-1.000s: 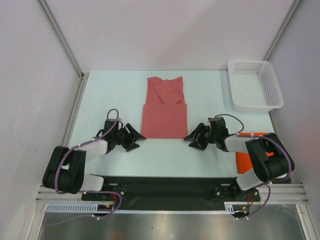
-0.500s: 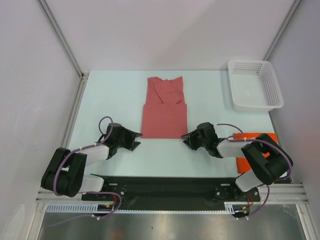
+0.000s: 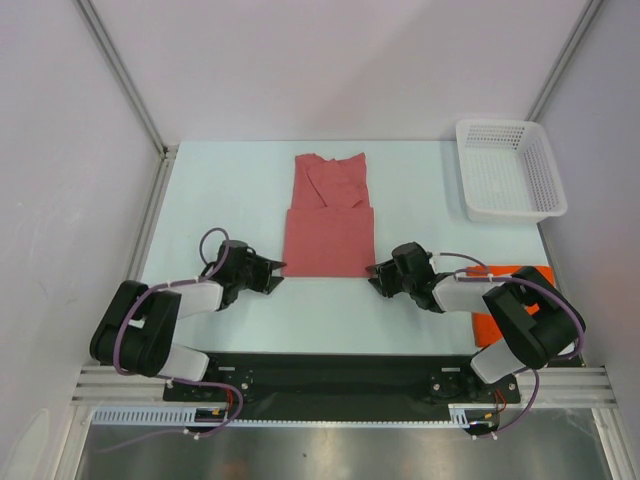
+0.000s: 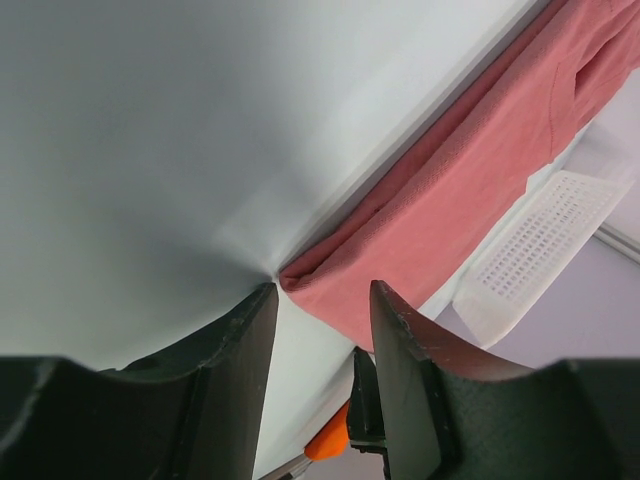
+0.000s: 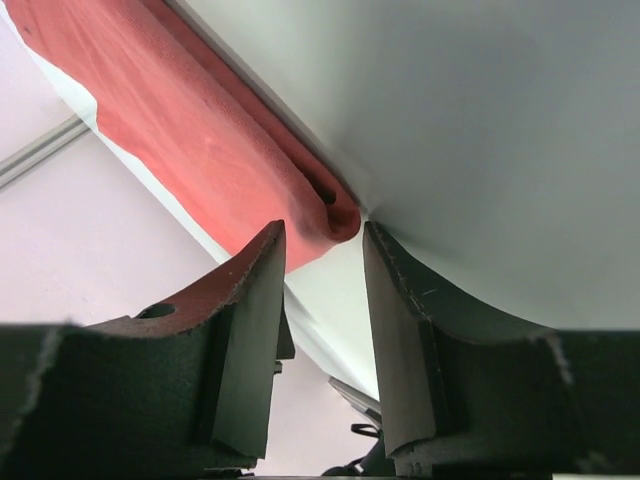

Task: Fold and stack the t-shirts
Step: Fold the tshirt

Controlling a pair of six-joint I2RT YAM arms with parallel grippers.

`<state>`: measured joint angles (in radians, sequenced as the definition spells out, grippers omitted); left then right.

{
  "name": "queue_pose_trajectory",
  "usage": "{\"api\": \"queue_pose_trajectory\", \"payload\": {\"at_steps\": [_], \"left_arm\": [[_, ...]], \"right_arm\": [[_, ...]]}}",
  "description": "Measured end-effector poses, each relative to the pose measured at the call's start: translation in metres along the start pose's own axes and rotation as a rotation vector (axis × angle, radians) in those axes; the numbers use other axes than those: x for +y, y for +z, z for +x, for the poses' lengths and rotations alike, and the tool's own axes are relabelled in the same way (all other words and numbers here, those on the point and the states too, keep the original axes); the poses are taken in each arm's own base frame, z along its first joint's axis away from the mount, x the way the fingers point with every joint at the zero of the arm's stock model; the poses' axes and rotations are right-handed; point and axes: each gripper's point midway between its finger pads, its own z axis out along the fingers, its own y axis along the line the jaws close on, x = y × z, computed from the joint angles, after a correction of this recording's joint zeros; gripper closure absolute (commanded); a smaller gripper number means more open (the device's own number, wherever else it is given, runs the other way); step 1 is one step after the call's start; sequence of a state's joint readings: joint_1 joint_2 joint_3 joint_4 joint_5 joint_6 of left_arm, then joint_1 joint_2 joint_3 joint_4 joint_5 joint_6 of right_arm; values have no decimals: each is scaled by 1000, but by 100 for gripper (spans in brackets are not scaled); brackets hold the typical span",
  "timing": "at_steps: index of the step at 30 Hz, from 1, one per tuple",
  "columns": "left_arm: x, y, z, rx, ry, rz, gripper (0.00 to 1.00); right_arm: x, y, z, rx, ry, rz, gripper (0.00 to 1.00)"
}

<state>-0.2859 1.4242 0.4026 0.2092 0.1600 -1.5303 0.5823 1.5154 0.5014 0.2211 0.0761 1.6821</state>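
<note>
Left side of the table (image 3: 210,190) first. The left gripper (image 3: 272,272) lies low on the surface, tips just beside the near-left corner of the pink shirt (image 3: 330,225). On its wrist camera I read the jaws as parted. The folded corner sits right at their mouth, not pinched. Nothing held.

Centre. The pink shirt lies flat, narrowed to a long strip. Its near part looks doubled over, so the near edge is a rounded fold of several layers. The far part shows loose creases; I cannot tell how it is tucked.

Right of it. The right gripper (image 3: 376,278) mirrors the other, tips just beside the near-right corner. Its wrist camera shows the jaws apart, with the rolled fold of cloth at the gap, unclamped. Nothing held.

Further right. The orange shirt (image 3: 520,275) is a small flat piece at the near-right edge, partly hidden by the right arm. The white basket (image 3: 510,170) sits in the far-right corner, well apart from both shirts.

Handling, my judgement: light, limp cloth with no stiffness. It will sag and skew if lifted from one side. I would take both near corners together, with the lower finger slid under the whole fold so every layer comes up. On the smooth table the cloth may bunch ahead of the fingers.
</note>
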Motion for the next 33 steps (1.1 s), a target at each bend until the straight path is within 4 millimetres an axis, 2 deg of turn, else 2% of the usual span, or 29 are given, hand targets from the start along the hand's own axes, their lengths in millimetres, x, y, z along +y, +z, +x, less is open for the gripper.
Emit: {"api": "queue_pose_trajectory", "payload": {"at_steps": [6, 10, 16, 19, 20, 21, 27, 33], "left_arm": [[-2, 2, 1, 0, -2, -3, 49], [-4, 4, 2, 1, 1, -2, 52], [-2, 9, 3, 5, 5, -14, 67], [-2, 13, 3, 9, 8, -11, 80], [-2, 13, 4, 12, 9, -11, 98], [0, 14, 4, 13, 16, -13, 100], [1, 12, 4, 18, 46, -1, 100], [24, -8, 17, 52, 67, 6, 100]], "right_arm": [[0, 0, -1, -5, 29, 11, 58], [-1, 1, -1, -7, 43, 16, 60], [0, 3, -2, -5, 49, 18, 63], [-3, 4, -3, -5, 48, 29, 82], [-5, 4, -4, -5, 46, 34, 91], [-6, 5, -6, -7, 42, 40, 100], [-8, 4, -7, 18, 10, 44, 100], [-32, -18, -3, 29, -23, 55, 100]]}}
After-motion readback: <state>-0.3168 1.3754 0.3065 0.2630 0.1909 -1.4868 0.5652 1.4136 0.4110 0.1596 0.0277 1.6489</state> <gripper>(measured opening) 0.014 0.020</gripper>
